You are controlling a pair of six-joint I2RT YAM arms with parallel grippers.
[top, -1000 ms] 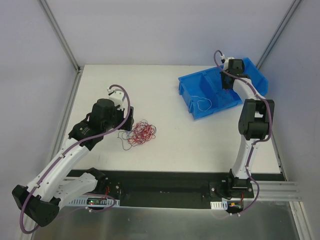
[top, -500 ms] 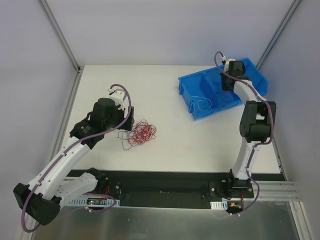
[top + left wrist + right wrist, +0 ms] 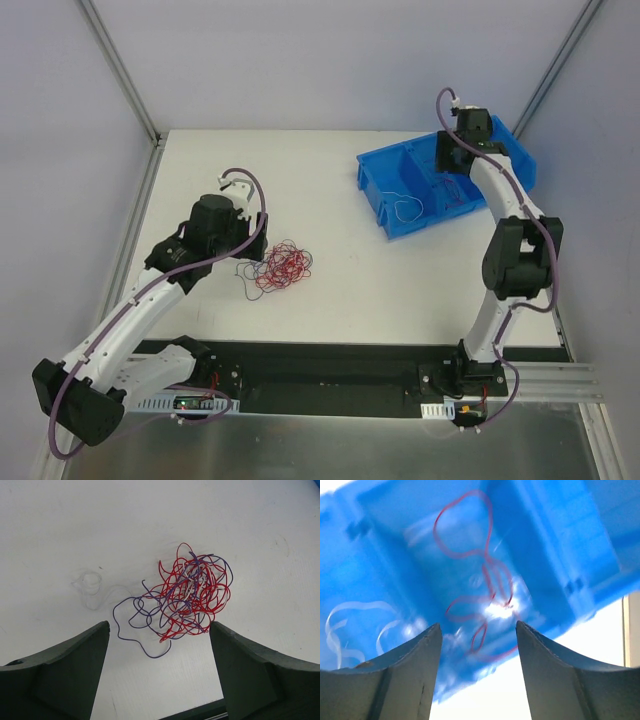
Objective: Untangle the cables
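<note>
cables (image 3: 192,597) sit as a mostly red clump, laced with purple and pale strands, on the white table (image 3: 350,290) just ahead of your left gripper (image 3: 159,630), whose fingers (image 3: 60,675) are spread and empty. a purple loose end (image 3: 116,625) trails toward them. if you close on the clump's middle, you'll likely lift the whole knot or cinch it tighter; the wire is thin enough to slip out of the grip. your right gripper (image 3: 479,630) hangs spread and empty over the blue bin (image 3: 372,185), where a red strand (image 3: 480,570) and a white strand (image 3: 350,610) lie; that view is blurred, so a snag on a finger could go unseen. no brand or writing is readable.
</note>
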